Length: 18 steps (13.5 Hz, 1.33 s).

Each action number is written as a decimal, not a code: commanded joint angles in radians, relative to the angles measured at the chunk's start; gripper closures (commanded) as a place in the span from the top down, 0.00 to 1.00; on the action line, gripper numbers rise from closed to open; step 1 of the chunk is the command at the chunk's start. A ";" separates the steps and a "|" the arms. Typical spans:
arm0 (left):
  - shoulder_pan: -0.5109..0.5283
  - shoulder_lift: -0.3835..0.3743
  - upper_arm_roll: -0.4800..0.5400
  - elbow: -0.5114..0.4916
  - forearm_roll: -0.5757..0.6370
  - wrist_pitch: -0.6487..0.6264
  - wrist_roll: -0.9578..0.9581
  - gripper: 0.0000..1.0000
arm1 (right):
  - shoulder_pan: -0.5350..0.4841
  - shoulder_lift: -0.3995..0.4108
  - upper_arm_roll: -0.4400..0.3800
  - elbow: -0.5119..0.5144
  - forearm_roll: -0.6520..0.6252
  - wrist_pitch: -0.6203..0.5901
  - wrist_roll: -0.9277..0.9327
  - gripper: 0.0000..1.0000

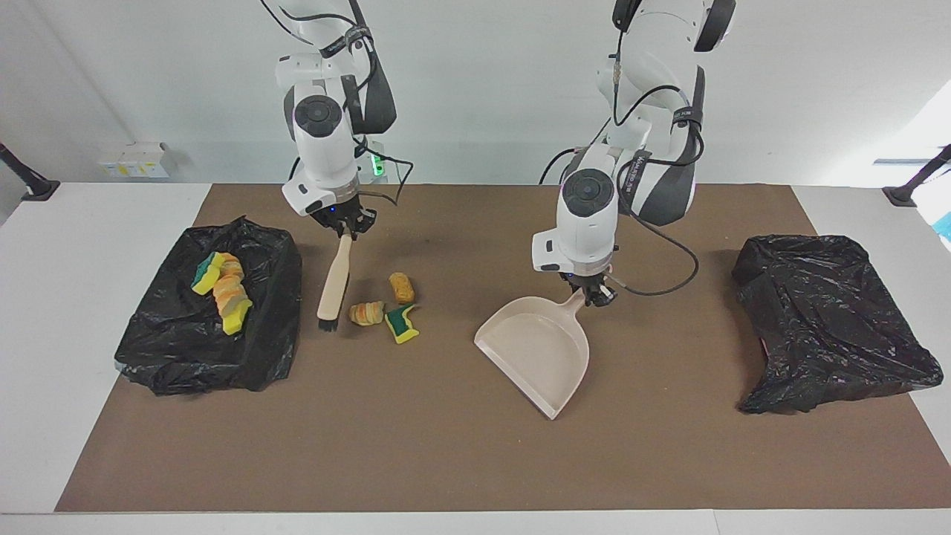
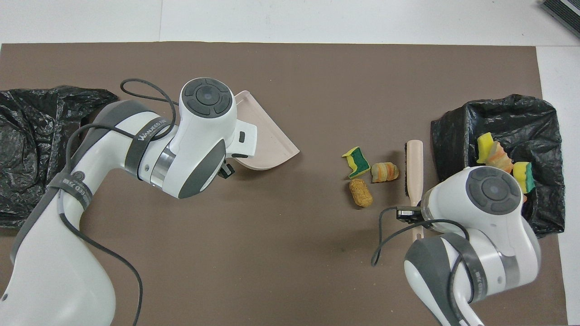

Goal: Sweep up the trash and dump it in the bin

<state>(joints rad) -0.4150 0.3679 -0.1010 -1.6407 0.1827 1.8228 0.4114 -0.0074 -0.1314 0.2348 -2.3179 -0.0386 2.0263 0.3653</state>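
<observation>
Three pieces of trash lie loose on the brown mat: a beige chunk [image 1: 402, 287] [image 2: 361, 193], an orange-striped one [image 1: 366, 313] [image 2: 384, 172] and a green-and-yellow one [image 1: 402, 323] [image 2: 356, 162]. Several more trash pieces [image 1: 223, 290] [image 2: 496, 156] lie in the black-bag-lined bin [image 1: 178, 349] [image 2: 498, 117] at the right arm's end. My right gripper [image 1: 344, 229] is shut on the handle of a beige brush [image 1: 336, 275] [image 2: 413, 158], whose bristles sit between the bin and the loose trash. My left gripper [image 1: 594, 293] is shut on the handle of the beige dustpan [image 1: 535, 349] [image 2: 267, 140], which is apart from the trash.
A second black bag [image 1: 825, 319] [image 2: 31, 136] lies at the left arm's end of the mat. White table borders the mat at both ends.
</observation>
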 commanded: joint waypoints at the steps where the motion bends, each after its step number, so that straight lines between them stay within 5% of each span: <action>1: -0.011 -0.050 0.006 -0.064 0.035 0.009 0.149 0.00 | -0.017 0.059 0.015 0.012 -0.023 0.044 0.017 0.00; 6: -0.016 -0.058 0.003 -0.068 0.035 0.018 0.437 0.00 | 0.032 0.160 0.020 0.089 -0.008 0.003 0.076 0.00; 9: -0.022 -0.070 -0.005 -0.115 0.035 0.091 0.443 0.00 | 0.101 0.205 0.020 0.164 0.038 -0.040 0.076 0.00; 15: -0.085 -0.176 -0.005 -0.365 0.030 0.347 0.373 0.00 | 0.273 0.299 0.020 0.296 0.144 -0.051 0.078 0.00; 18: -0.091 -0.176 -0.006 -0.383 0.030 0.375 0.376 0.00 | 0.337 0.331 0.020 0.350 0.209 -0.049 0.083 0.00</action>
<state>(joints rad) -0.4895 0.2323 -0.1142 -1.9597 0.2031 2.1599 0.7869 0.3078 0.1669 0.2541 -2.0271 0.1323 2.0040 0.4401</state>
